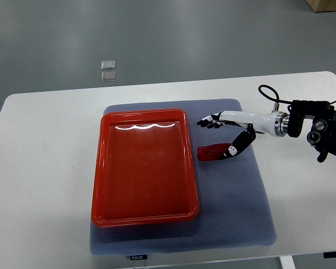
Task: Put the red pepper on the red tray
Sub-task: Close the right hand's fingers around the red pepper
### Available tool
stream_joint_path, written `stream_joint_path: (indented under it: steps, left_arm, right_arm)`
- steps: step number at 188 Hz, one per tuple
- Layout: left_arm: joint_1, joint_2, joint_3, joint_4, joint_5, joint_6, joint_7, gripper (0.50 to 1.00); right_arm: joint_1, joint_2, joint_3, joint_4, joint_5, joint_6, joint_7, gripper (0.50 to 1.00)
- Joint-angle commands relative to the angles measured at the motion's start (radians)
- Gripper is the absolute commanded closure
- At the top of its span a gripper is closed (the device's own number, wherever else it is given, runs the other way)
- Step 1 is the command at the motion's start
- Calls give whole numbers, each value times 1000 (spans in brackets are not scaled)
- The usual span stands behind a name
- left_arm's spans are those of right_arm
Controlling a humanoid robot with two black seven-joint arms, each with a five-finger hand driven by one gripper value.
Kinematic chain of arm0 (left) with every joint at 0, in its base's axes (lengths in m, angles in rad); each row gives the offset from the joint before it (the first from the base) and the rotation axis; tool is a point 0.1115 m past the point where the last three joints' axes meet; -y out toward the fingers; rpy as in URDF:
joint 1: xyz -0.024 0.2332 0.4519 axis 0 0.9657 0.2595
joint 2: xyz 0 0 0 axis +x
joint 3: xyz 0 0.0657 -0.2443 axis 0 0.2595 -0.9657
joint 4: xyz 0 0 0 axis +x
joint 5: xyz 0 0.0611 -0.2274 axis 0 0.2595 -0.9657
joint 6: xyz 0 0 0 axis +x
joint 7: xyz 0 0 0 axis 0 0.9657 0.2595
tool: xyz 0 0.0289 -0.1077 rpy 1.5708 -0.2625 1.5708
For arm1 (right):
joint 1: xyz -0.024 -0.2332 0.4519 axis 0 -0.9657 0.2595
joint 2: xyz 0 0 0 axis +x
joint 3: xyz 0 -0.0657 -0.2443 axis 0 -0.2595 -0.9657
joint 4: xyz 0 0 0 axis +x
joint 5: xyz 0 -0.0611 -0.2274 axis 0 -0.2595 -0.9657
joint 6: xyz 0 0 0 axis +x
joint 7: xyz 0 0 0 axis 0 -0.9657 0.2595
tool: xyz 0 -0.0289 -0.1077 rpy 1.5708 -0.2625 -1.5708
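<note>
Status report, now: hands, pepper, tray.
Right hand open, thumb touching red pepper, no grasp yet. Pepper on grey mat, just right of red tray. Tray empty, path clear. Left hand not in view.

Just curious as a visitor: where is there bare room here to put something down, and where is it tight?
The tray is bare inside. The mat is free right of the tray, below the pepper, and the table is free left of the mat. It is tight only between the tray's right rim and the right hand at the pepper.
</note>
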Motion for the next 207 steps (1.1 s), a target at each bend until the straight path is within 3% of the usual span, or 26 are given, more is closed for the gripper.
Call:
stream_joint_path:
  steps: [1,162,170,207]
  left_arm:
    - [0,0,1,0,0,0,-1,500]
    - [0,0,2,1,0,0,1,500]
    - [0,0,4,1,0,1,1,500]
    - [0,0,4,1,0,5,1,500]
  right_arm:
    - [-15,4,0,0,-19,-25,0,574]
    - [-57,58,-44,-67,-103,-134,2,595]
    - [-62,61,-46,-75,-115,-146,3,644]
    - [-64,61,-64,-81,-126,-174,6,726]
